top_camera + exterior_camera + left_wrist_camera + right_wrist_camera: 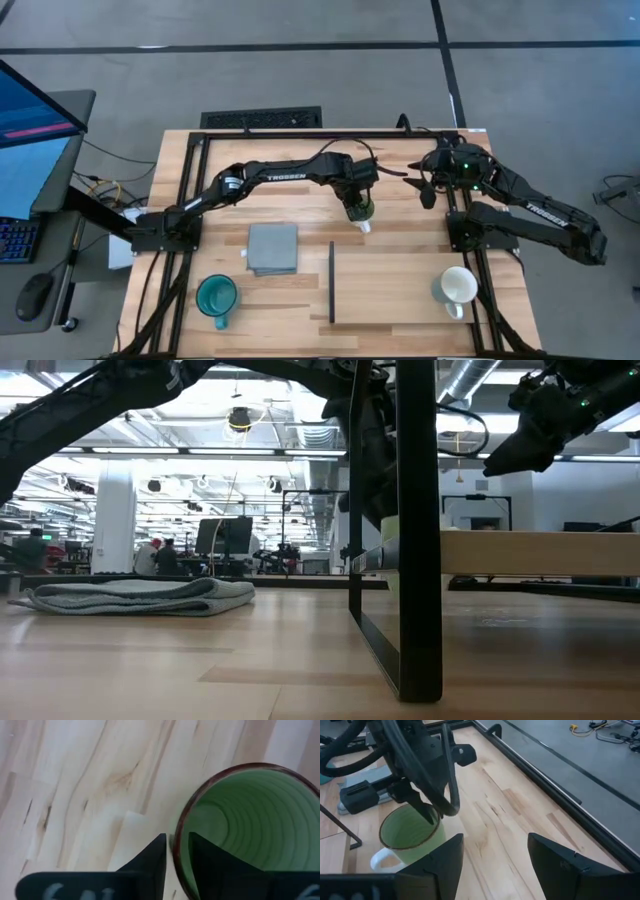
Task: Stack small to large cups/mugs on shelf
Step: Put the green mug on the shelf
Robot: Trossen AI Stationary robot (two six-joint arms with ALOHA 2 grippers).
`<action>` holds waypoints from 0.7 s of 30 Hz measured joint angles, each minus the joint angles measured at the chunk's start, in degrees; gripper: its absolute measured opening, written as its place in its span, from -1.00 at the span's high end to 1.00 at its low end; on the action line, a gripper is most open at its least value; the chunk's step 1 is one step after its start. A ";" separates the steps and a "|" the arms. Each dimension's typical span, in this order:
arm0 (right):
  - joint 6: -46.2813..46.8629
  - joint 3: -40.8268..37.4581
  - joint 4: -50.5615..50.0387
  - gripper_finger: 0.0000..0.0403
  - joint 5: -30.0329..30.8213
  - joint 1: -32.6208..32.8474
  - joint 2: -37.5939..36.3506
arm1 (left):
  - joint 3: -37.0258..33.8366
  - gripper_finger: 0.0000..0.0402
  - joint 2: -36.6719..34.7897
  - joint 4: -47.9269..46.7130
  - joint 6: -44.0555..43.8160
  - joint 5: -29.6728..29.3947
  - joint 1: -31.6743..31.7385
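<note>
A light wood desk (400,290) stands on a grey floor, with an open workshop hall visible beyond it in the low view. The left pincer (357,205) reaches down at the middle of the desk's far half, its fingers (150,857) straddling the rim of the light green mug (412,832), one inside and one outside, close to the wall; whether they press it cannot be told. The mug stands upright on the desk directly under that pincer, its white handle pointing toward the near edge. The right pincer (425,187) hovers just beside the mug, above the desk, its fingers spread wide and holding nothing. The shelf (331,282) stands on its legs nearer the front than the left pincer. The teal mug (216,296) sits nearer the front than the grey cloth (273,248), and the white mug (457,287) stands in front of the right pincer.
</note>
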 joint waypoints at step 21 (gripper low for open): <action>0.04 0.00 -0.01 -0.21 0.00 0.00 0.00 | 0.00 0.46 -0.11 2.51 -0.36 4.57 0.63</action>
